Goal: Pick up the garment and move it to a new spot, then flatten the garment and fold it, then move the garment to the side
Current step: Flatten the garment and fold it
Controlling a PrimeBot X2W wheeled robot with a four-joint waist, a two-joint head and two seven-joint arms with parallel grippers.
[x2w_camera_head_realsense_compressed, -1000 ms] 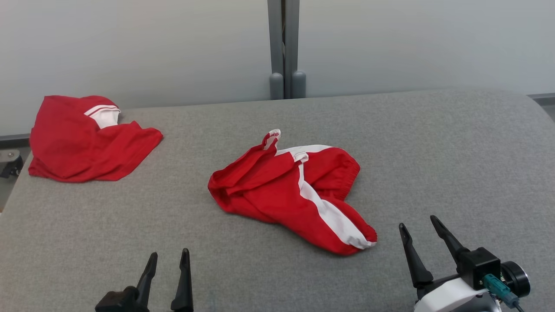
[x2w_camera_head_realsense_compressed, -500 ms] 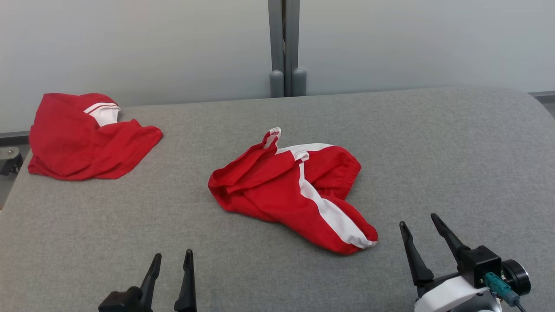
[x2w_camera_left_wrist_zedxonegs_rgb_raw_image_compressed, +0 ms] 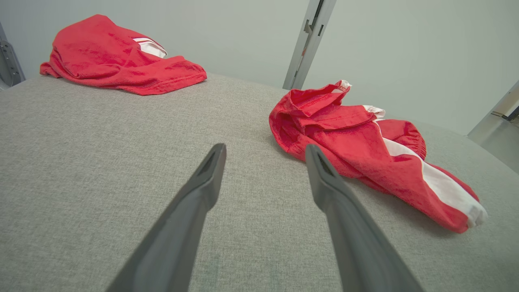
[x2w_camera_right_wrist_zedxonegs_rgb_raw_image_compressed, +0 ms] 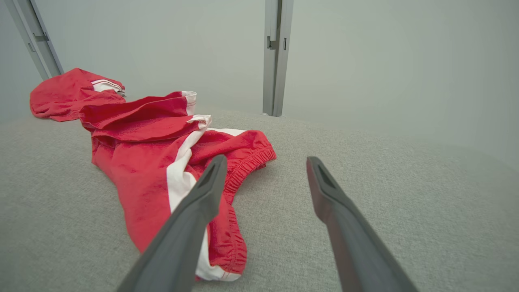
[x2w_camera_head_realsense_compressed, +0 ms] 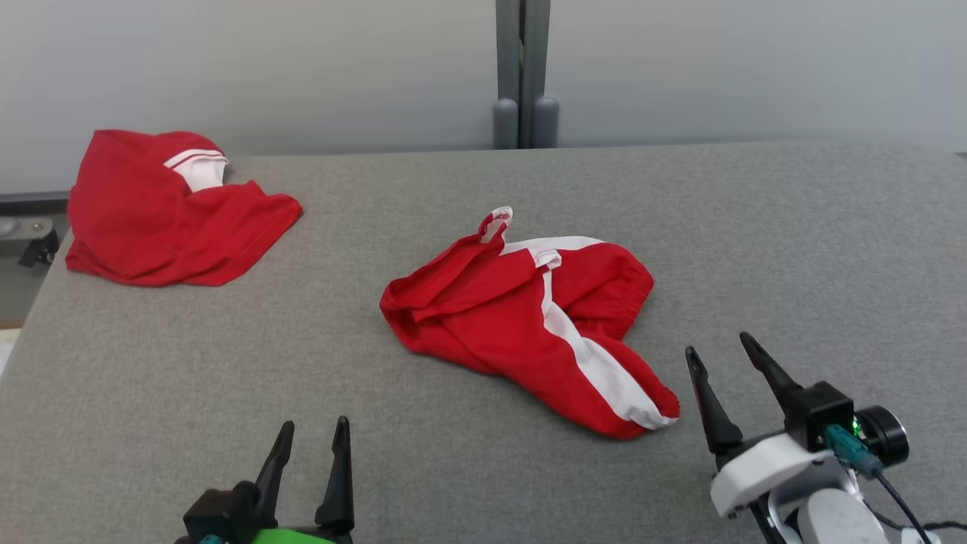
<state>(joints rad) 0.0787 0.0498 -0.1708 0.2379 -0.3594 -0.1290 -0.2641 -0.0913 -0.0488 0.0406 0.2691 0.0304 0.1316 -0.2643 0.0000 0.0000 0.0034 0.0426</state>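
A crumpled red garment [x2w_camera_head_realsense_compressed: 521,317] with a white side stripe lies in the middle of the grey padded table [x2w_camera_head_realsense_compressed: 755,227]. It lies ahead and to the right of the fingers in the left wrist view [x2w_camera_left_wrist_zedxonegs_rgb_raw_image_compressed: 357,150] and to the left in the right wrist view [x2w_camera_right_wrist_zedxonegs_rgb_raw_image_compressed: 146,162]. My left gripper [x2w_camera_head_realsense_compressed: 315,425] hovers open near the table's front edge, short of the garment's left end, with nothing between its fingers [x2w_camera_left_wrist_zedxonegs_rgb_raw_image_compressed: 265,147]. My right gripper [x2w_camera_head_realsense_compressed: 716,344] is open and empty just right of the garment's near striped tip [x2w_camera_right_wrist_zedxonegs_rgb_raw_image_compressed: 267,158].
A second red garment [x2w_camera_head_realsense_compressed: 151,219] with white trim lies bunched at the table's far left corner [x2w_camera_left_wrist_zedxonegs_rgb_raw_image_compressed: 113,65] [x2w_camera_right_wrist_zedxonegs_rgb_raw_image_compressed: 65,93]. A grey post [x2w_camera_head_realsense_compressed: 521,75] stands against the pale wall behind the table. The table's right half is bare grey fabric.
The head camera has shifted, so the whole picture sits differently. My right gripper has edged forward, closer beside the garment's near tip. Both grippers stay open; the garments have not moved.
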